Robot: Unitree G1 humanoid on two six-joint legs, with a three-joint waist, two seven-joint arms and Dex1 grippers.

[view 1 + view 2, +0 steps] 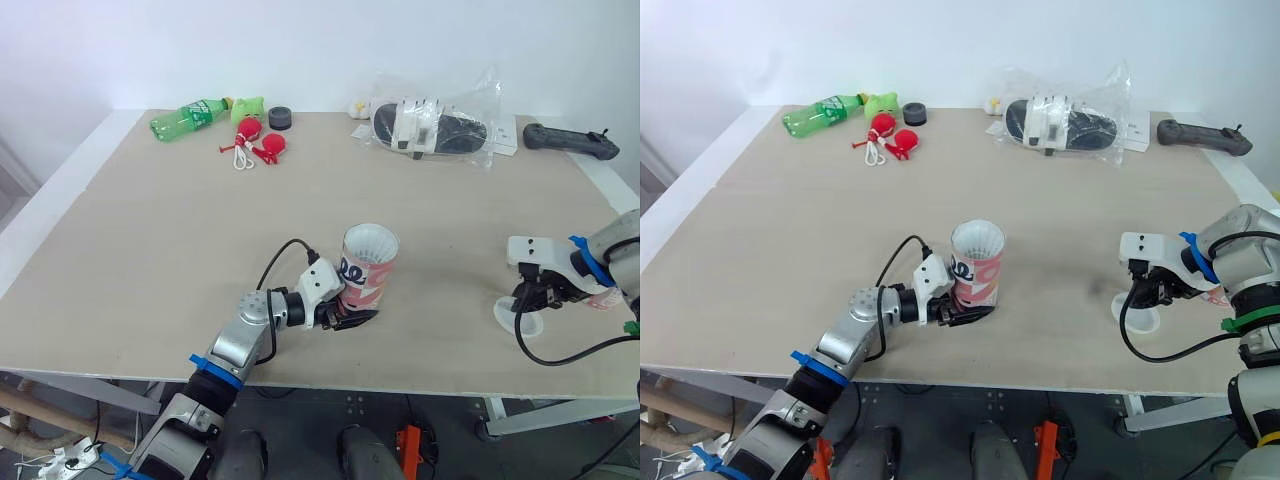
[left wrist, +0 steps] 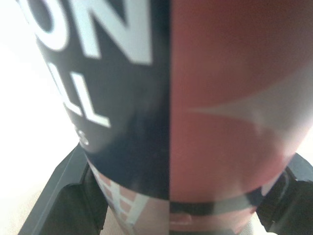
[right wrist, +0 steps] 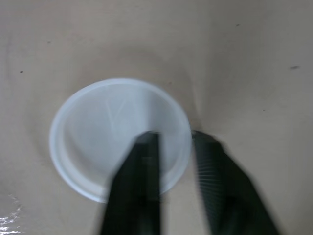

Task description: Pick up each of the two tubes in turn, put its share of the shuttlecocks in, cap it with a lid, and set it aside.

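Observation:
A pink and dark tube [image 1: 368, 272] stands upright near the table's front edge, white shuttlecock feathers showing in its open top. My left gripper [image 1: 350, 318] is shut on its lower part; its black fingers [image 2: 63, 200] flank the tube [image 2: 195, 98] in the left wrist view. A round white lid [image 1: 516, 318] lies flat on the table at the right. My right gripper [image 3: 173, 137] hangs just over it, nearly shut, with the lid's [image 3: 98, 137] rim between the two fingers. A second pink tube [image 1: 606, 298] is mostly hidden behind my right arm.
Along the far edge lie a green bottle [image 1: 190, 117], red toys with a white cord [image 1: 255, 143], a black puck [image 1: 280, 118], a clear bag of slippers [image 1: 432, 125] and a black controller [image 1: 570, 140]. The table's front edge [image 1: 400, 378] runs close under both grippers.

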